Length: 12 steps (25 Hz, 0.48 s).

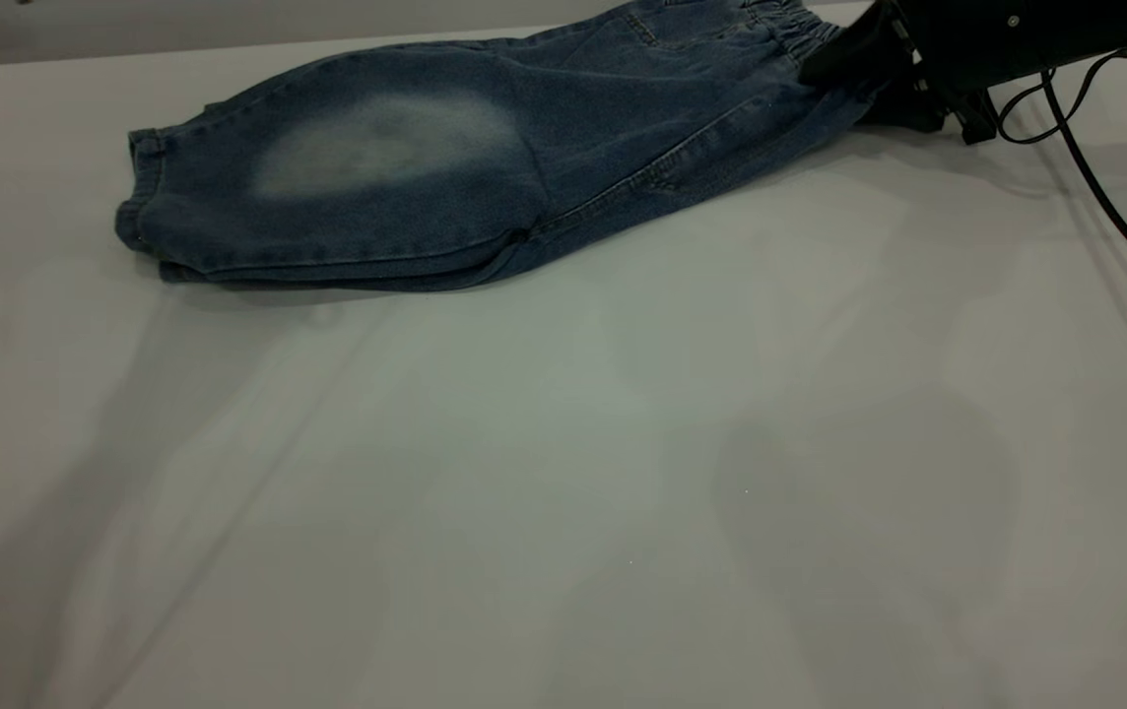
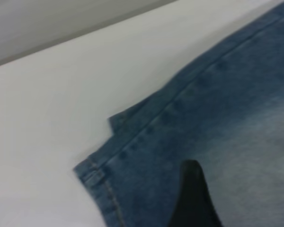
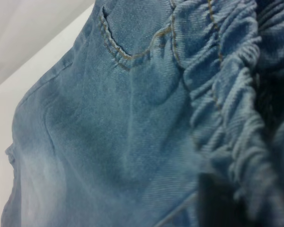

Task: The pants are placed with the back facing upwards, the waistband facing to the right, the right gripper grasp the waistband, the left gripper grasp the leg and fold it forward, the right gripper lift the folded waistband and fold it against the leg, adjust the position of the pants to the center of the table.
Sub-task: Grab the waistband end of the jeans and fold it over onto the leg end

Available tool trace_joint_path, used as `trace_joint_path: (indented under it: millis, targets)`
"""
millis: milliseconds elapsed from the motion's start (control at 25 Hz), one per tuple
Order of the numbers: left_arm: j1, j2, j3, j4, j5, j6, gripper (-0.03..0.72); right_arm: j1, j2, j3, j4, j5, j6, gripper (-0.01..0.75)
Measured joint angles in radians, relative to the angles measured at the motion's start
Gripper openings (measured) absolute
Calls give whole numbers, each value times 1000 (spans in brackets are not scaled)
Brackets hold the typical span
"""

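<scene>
The faded blue denim pants (image 1: 406, 167) lie folded lengthwise at the far side of the white table (image 1: 563, 473); the black right pincer (image 1: 844, 64) is closing on their ruched waistband (image 1: 790, 25). The left pincer (image 2: 194, 198) hovers over the hem; whether it is apart, I cannot tell.

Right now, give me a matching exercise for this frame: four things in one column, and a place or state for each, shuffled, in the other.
Things:
1. pants
2. waistband
3. right gripper
4. left gripper

Places or states:
A. gathered elastic at the pants' right end
B. one dark finger over the faded denim
C. folded lengthwise along the table's far side
D. at the waistband

Pairs: 1-C, 2-A, 3-D, 4-B
</scene>
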Motion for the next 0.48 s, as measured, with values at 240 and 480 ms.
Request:
trace_joint_path:
  millis: [240, 480]
  targets:
    - [-25, 16, -39, -37, 11, 1, 468, 0, -1, 0, -15, 8, -22, 75]
    - [-32, 132, -229, -177, 155, 124, 468, 0, -3, 0, -25, 10, -22, 75]
